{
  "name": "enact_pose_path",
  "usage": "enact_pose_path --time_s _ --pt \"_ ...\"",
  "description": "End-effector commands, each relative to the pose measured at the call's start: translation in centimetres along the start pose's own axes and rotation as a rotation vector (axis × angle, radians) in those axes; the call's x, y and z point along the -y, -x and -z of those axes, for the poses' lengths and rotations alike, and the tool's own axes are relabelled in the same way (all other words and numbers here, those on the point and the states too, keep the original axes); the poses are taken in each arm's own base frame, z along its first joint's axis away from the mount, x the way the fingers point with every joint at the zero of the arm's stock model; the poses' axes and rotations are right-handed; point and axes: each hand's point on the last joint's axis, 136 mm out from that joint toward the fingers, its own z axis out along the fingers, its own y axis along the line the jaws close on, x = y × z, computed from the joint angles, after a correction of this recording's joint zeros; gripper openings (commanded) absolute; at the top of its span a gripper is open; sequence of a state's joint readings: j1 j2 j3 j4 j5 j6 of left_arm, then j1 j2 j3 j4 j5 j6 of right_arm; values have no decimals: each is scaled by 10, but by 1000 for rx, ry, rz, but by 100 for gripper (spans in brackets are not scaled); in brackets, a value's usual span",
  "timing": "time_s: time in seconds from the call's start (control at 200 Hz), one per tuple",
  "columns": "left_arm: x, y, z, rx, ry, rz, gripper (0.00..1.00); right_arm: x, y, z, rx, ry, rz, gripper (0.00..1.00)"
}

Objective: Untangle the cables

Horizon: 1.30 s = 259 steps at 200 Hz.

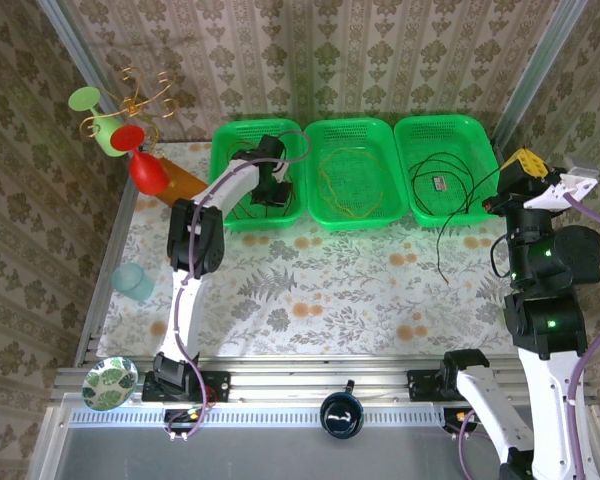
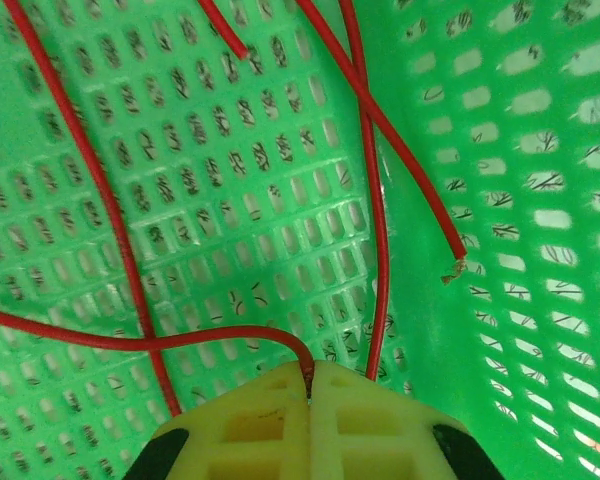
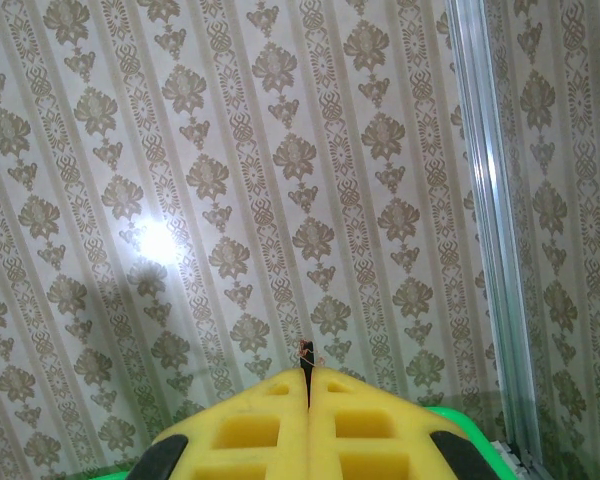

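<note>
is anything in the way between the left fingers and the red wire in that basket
Nothing visible stands between them. The left gripper is shut on the thin red wire inside the green plastic mesh basket; the wire runs straight into the seam between its yellow fingers.

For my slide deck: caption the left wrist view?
Left gripper shut on a red cable inside the green basket.

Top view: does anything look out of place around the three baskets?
Yes. The black cable spills over the front rim of the right basket onto the table, one strand trailing loose, while the yellow cable lies wholly inside the middle basket.
</note>
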<state>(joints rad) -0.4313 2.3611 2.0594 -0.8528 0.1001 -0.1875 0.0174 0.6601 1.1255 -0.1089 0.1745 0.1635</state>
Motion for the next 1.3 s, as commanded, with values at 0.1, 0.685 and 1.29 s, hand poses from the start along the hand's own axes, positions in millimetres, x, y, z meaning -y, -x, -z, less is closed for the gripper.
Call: enact_pose_path --time_s 0.1,0.685,1.29 --pt "6 12 46 76 -9 -3 17 -3 12 4 39 18 3 0" --pt "21 31 184 359 13 -69 70 -19 42 -42 112 41 45 0" --pt "136 -20 223 666 -362 -199 73 -32 36 -188 143 -14 297 0"
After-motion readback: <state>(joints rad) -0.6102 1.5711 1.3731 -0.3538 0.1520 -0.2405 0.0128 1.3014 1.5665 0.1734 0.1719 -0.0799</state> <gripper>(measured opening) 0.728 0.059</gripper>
